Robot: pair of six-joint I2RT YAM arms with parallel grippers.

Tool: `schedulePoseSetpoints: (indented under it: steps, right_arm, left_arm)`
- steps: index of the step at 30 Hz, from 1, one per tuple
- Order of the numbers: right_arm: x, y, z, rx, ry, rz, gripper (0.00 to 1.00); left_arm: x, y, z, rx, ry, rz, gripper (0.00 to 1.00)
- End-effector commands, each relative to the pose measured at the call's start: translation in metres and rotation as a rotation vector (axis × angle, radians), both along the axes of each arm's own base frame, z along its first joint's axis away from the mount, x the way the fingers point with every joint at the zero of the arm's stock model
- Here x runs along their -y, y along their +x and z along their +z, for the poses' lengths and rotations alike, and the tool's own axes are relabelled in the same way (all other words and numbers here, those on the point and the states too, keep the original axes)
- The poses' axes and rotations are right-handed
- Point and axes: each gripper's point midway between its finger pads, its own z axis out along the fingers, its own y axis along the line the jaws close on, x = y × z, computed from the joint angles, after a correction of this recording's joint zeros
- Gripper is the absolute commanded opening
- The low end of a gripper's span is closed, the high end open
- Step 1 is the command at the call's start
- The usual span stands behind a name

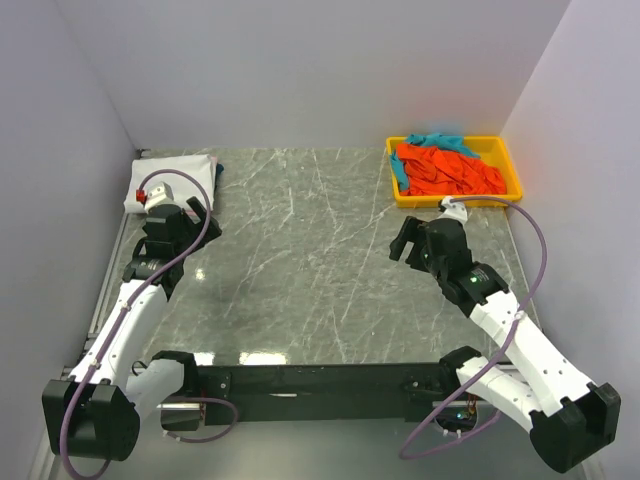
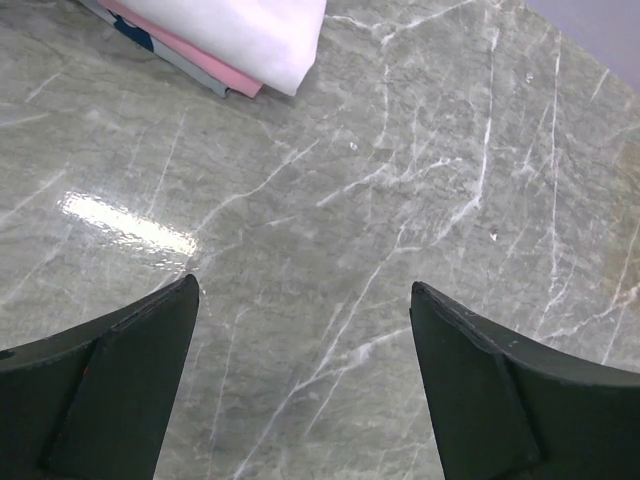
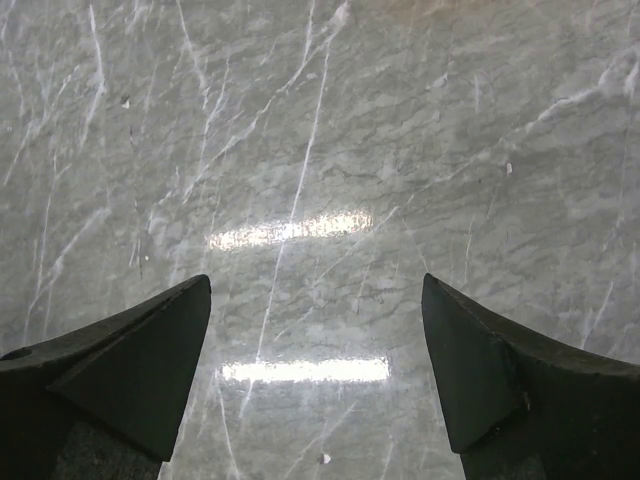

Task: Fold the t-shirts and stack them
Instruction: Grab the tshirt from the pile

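Note:
A crumpled orange-red t-shirt (image 1: 447, 170) lies in the yellow tray (image 1: 509, 165) at the back right, over a teal t-shirt (image 1: 440, 141) that peeks out behind it. A folded white t-shirt (image 1: 172, 175) tops a small stack at the back left; the left wrist view shows it (image 2: 245, 35) over a pink layer (image 2: 190, 55). My left gripper (image 1: 205, 218) hovers just in front of that stack, open and empty (image 2: 303, 285). My right gripper (image 1: 405, 243) hangs open over bare marble in front of the tray, nothing between its fingers (image 3: 316, 280).
The grey marble table top (image 1: 310, 260) runs between the two arms. Pale walls close in the left, back and right sides. A black rail with the arm bases (image 1: 320, 380) lies along the near edge.

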Motion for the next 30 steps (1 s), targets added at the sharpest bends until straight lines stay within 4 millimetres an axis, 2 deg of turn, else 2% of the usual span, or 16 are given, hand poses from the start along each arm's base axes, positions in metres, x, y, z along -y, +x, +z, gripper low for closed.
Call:
schedulePoseSetpoints:
  steps: [1,8,15,17,18,19,21,22,23,25,27,28,29,30]
  right_arm:
    - [0.004,0.001,0.012,0.036,0.014,-0.042,0.92]
    - [0.020,0.006,0.023,0.090,-0.040,-0.104,0.93]
    - [0.037,0.019,0.043,0.160,-0.124,-0.167,0.93]
    - [0.044,0.026,0.054,0.175,-0.167,-0.193,0.93]
    - [0.046,0.031,0.050,0.147,-0.196,-0.210,0.93]
    - [0.052,0.038,0.061,0.154,-0.202,-0.243,0.93]
    - [0.057,0.052,0.056,0.115,-0.227,-0.265,0.93]
    - [0.058,0.061,0.066,0.132,-0.212,-0.273,0.93]
    - [0.065,0.073,0.066,0.132,-0.209,-0.295,0.93]
    - [0.062,0.092,0.080,0.169,-0.171,-0.277,0.93]
    - [0.068,0.115,0.079,0.169,-0.159,-0.288,0.93]
    - [0.069,0.127,0.093,0.195,-0.145,-0.296,0.93]
    - [0.073,0.142,0.080,0.161,-0.156,-0.300,0.93]
    - [0.072,0.155,0.089,0.174,-0.144,-0.295,0.93]
  left_arm:
    - [-0.006,0.007,0.013,0.049,0.015,0.034,0.92]
    - [-0.006,0.010,0.015,0.066,0.002,0.047,0.92]
    - [-0.012,0.011,0.021,0.094,0.021,0.072,0.92]
    - [-0.012,0.012,0.022,0.095,0.022,0.071,0.92]
    - [-0.013,0.013,0.022,0.092,0.019,0.078,0.92]
    - [-0.015,0.013,0.023,0.090,0.020,0.091,0.92]
    - [-0.018,0.012,0.021,0.067,0.011,0.120,0.91]
    - [-0.023,0.012,0.020,0.060,0.013,0.155,0.91]
    - [-0.025,0.012,0.022,0.054,0.008,0.178,0.89]
    - [-0.026,0.009,0.021,0.054,-0.011,0.201,0.89]
    - [-0.023,0.012,0.026,0.087,-0.027,0.185,0.89]
    - [-0.022,0.011,0.027,0.097,-0.032,0.178,0.89]
    - [-0.017,0.012,0.028,0.105,-0.043,0.155,0.88]
    - [-0.015,0.014,0.030,0.118,-0.048,0.146,0.88]
